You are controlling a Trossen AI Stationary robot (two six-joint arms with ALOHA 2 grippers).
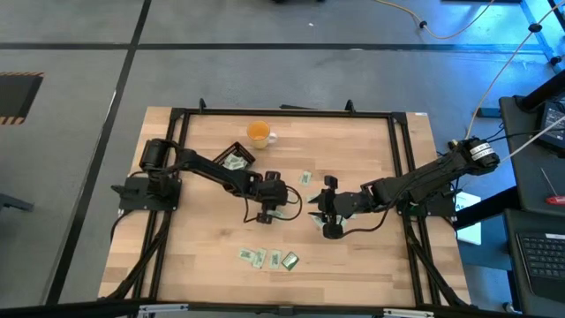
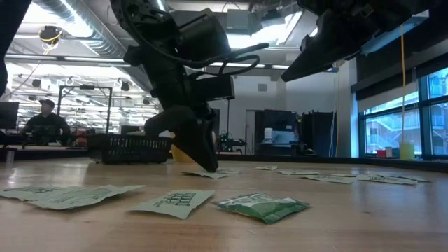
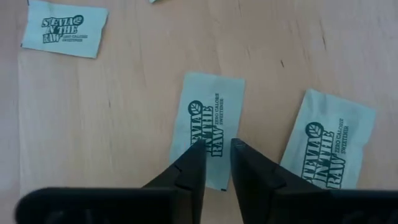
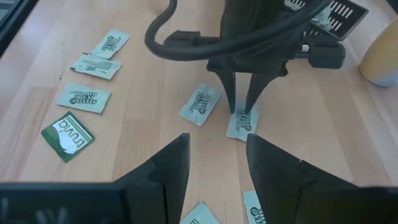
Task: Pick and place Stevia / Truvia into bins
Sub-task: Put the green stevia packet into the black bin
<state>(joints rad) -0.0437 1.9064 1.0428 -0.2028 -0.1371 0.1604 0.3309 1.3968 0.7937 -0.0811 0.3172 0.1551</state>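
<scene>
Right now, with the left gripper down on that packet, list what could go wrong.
1. The left gripper has narrowly parted fingers over a flat sachet; it may slide instead of lifting.
2. A second sachet lies close beside; it could get nudged.
3. The right gripper, open, hovers nearby; the arms might collide.

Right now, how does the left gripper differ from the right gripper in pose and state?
The left gripper is down at the table, jaws narrowly parted astride a Stevia sachet. The right gripper is raised above the table, jaws wider apart and empty. Both are dark, two-fingered, and near the table's middle.
</scene>
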